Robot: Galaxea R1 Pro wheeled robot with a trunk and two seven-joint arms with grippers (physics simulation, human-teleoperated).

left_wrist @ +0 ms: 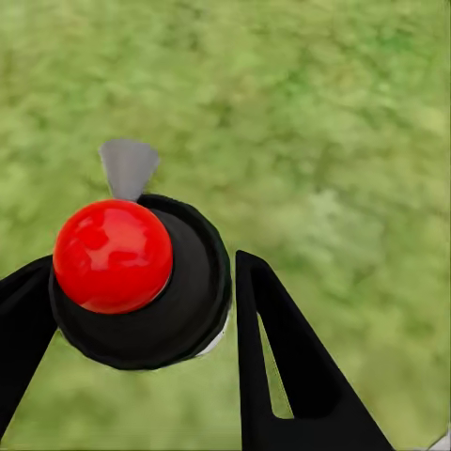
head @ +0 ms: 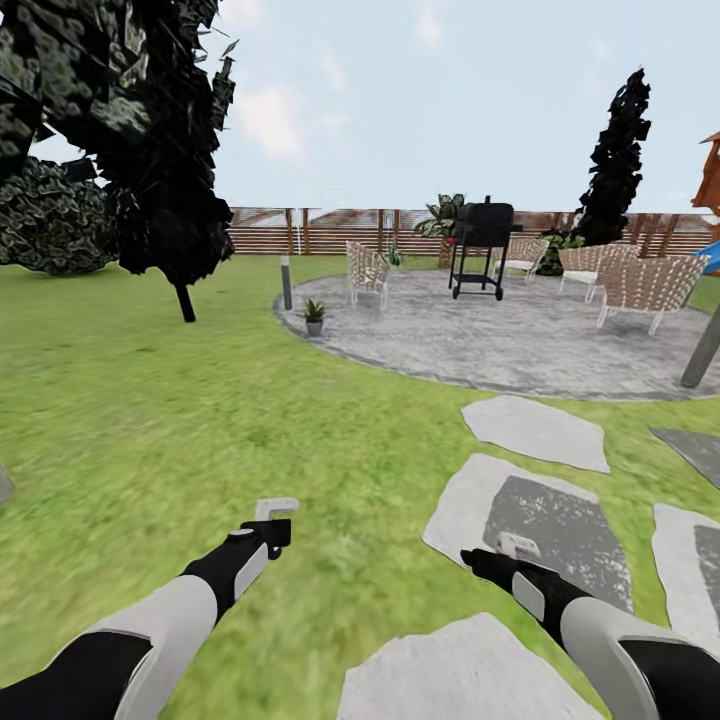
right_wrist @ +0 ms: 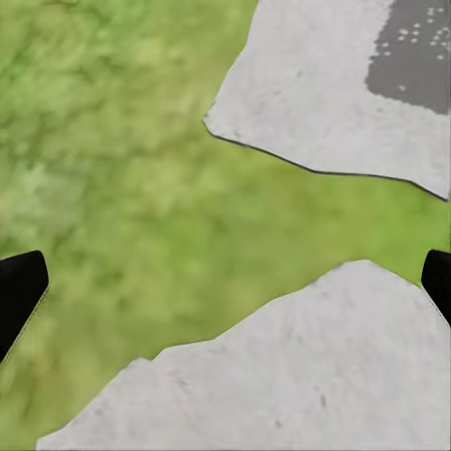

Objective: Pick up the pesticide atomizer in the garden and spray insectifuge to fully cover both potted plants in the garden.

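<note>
Your left gripper (left_wrist: 141, 310) is clenched on the atomizer (left_wrist: 132, 282): the wrist view looks down on its red top and dark collar, wedged between the two black fingers (left_wrist: 291, 366) over grass. In the head view the bottle cannot be clearly made out at the left gripper (head: 272, 525), low over the lawn (head: 200, 420).

Right gripper (head: 500, 560) is released; its fingertips sit wide apart at the frame edges, with stone slabs (right_wrist: 329, 85) beneath.

One potted plant (head: 314, 317) stands at the patio (head: 520, 340) rim beside the bollard lamp (head: 286, 282), well ahead and slightly right of the left gripper. Judgement: drive forward, then aim the nozzle along that line. A second plant shows beside the chair left of the grill.
</note>
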